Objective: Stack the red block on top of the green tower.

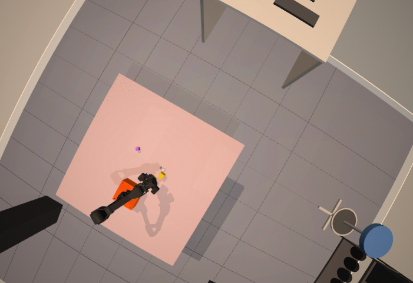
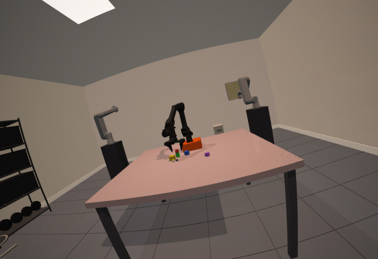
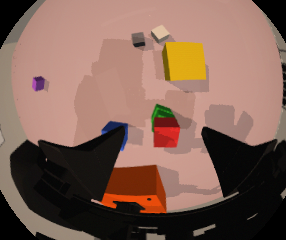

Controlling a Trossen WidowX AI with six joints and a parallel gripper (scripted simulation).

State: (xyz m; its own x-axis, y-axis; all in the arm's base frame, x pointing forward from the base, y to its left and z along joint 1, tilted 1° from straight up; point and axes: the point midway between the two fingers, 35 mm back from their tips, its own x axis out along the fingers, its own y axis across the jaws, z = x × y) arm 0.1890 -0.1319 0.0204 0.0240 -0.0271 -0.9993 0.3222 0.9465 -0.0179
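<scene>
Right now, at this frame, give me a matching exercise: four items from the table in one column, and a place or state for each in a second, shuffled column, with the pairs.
Items
1. red block
2. gripper
3. purple block
4. yellow block

Places or states
A. open, fingers spread to either side of the stack, holding nothing
B. resting on the green tower
C. alone, far off to the left in the wrist view
D. beyond the tower in the wrist view, near two small grey and white pieces

Pairs: 1-B, 2-A, 3-C, 4-D
</scene>
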